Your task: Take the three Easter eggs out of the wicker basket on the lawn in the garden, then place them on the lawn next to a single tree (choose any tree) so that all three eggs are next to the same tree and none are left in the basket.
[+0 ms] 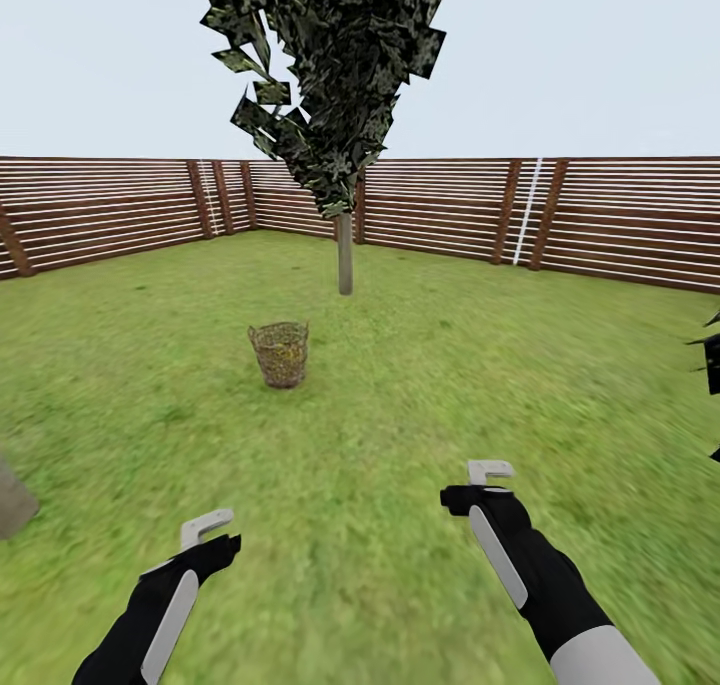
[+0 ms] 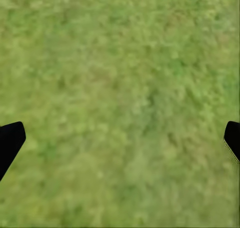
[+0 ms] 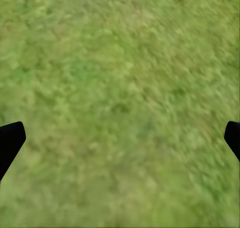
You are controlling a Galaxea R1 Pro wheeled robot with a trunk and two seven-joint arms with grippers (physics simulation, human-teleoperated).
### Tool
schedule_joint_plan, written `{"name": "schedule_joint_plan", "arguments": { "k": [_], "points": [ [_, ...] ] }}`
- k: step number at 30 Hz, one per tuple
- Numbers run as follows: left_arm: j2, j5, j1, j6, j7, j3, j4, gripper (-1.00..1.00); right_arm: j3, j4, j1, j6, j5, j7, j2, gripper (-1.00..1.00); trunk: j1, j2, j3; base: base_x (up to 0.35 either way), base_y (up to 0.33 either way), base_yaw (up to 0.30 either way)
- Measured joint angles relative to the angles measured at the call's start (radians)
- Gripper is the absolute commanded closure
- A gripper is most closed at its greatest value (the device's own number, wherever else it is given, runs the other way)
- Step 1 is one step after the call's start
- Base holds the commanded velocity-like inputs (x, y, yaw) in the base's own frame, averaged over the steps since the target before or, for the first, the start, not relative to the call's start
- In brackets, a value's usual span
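The wicker basket (image 1: 279, 353) sits ahead on the lawn (image 1: 420, 405), just short of the tree (image 1: 345, 253). My left gripper (image 1: 208, 531) and right gripper (image 1: 490, 475) hang low, jaws spread wide and empty, ready for reaching in. Eggs: too small to tell. No writing anywhere.

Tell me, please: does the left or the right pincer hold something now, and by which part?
Nothing is held. The left pincer and the right pincer are both open, with just the lawn between their fingertips.
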Motion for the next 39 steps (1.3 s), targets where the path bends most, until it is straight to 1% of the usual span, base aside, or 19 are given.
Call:
{"name": "schedule_joint_plan", "arguments": {
  "k": [39],
  "points": [
    [-0.001, 0.0, 0.0, 0.0, 0.0, 0.0, -0.001, -1.0, 0.0, 0.0, 0.0, 0.0, 0.0, -0.002, 0.002, -1.0, 0.0, 0.0, 0.0, 0.329, 0.0, 0.0]
  ]
}}
